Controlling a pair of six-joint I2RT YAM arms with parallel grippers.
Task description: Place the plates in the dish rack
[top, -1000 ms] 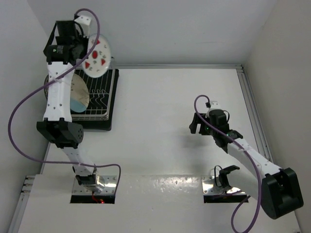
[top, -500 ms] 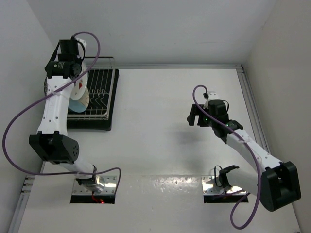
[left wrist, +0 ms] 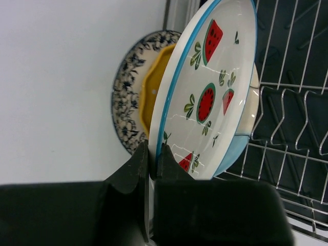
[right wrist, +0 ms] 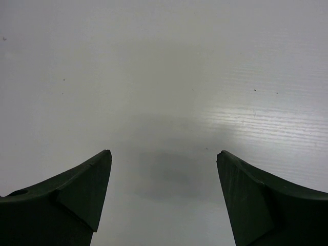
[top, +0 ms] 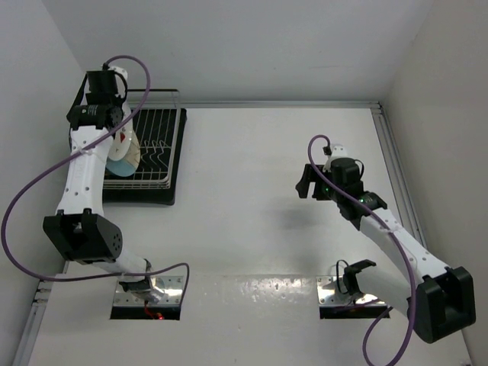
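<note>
**Down at the far-left rack, the melon plate drops in**

The left gripper [left wrist: 152,154] pinches the melon plate [left wrist: 210,97] tight by its rim. A second ago the plate was high over the rack [top: 160,137]. Now it stands on edge, low among the other plates, so it looks almost home. The yellow plate [left wrist: 154,87] and the flower plate [left wrist: 123,102] sit just behind it. The cream plate [left wrist: 233,151] crowds its other side, so room is tight. The right gripper [right wrist: 163,152] hangs spread wide over the table [top: 252,191], far off to the right, holding nothing.
</note>
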